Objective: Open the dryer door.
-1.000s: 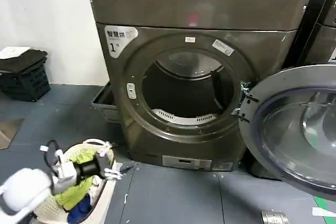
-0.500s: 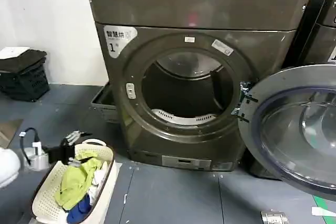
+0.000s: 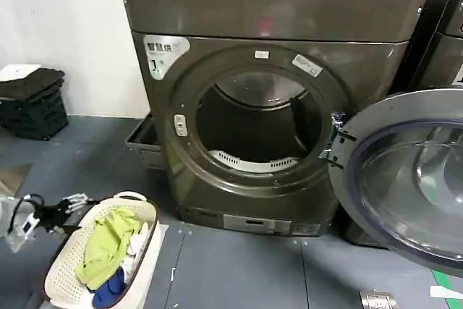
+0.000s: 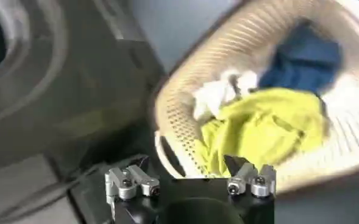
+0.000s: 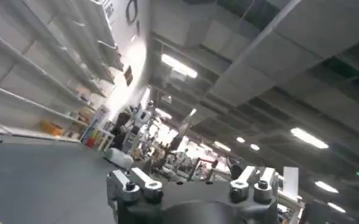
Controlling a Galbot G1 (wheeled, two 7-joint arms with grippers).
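Door swung wide open, drum bare inside, basket holding green, white and blue laundry, left hand spread apart beside its rim, right hand spread apart, aimed at ceiling

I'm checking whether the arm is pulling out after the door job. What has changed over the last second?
The left gripper, open and empty, has drawn back from above the laundry basket to the robot's left and now sits beside the basket's rim. Nothing was gripped or released. The dryer door stays swung wide open on its hinge side; the basket and its clothes have not moved.
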